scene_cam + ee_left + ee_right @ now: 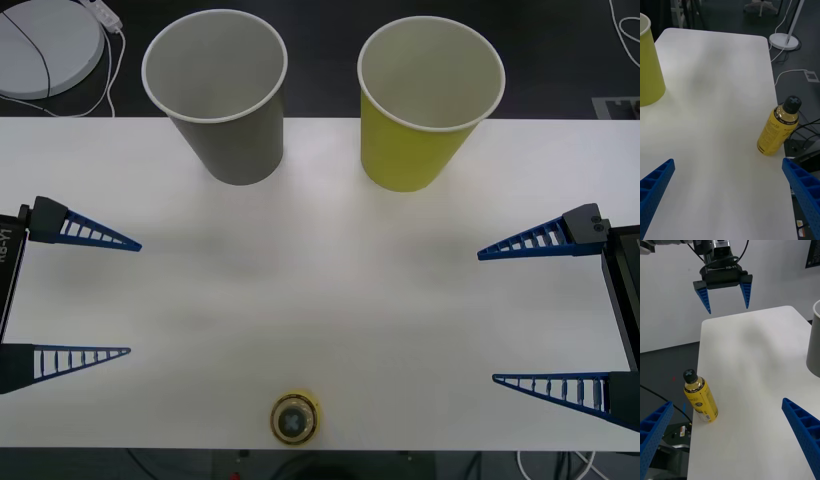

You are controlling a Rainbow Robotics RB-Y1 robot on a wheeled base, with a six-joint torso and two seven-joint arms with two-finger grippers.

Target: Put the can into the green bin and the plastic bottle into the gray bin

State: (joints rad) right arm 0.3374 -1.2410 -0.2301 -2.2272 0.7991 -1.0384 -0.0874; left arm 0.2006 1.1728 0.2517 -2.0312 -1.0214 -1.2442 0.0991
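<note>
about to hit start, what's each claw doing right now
Left claw: open, holding nothing, at the white table's left edge.
Right claw: open, holding nothing, at its right edge.

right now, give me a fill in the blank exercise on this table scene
The small yellow plastic bottle stands ____ at the table's near edge.
The large gray paper cup stands to the robot's ____ of the large yellow-green paper cup.
The left gripper and right gripper are both ____.

Missing: upright; left; open
</note>
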